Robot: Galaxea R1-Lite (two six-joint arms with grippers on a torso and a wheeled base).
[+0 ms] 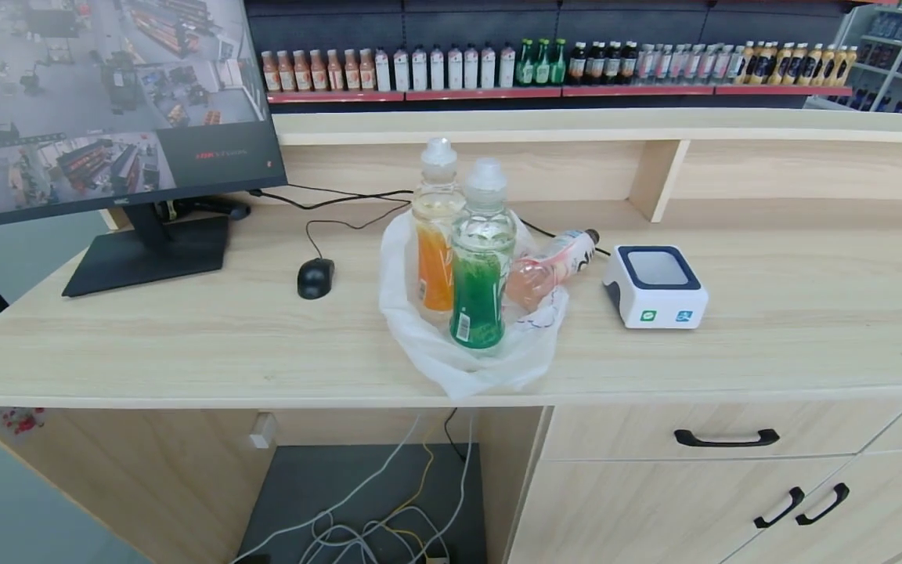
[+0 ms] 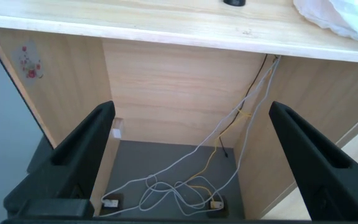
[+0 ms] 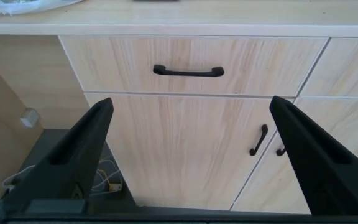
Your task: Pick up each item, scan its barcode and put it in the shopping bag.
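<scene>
The green bottle (image 1: 482, 274) is standing in the shopping bag (image 1: 459, 368) on the bench (image 1: 185, 337). The left gripper (image 2: 191, 112) and right gripper (image 3: 191, 102) are both gaping wide.

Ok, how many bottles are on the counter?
3: orange bottle and green bottle upright in the shopping bag, pink bottle lying on its side toward the scanner. The bag may hide others.

Shop checkout: drink shelves (image 1: 561, 66), scanner (image 1: 654, 286)

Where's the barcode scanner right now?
In the head view, the barcode scanner sits on the counter, just right of the shopping bag and the lying pink bottle.
</scene>
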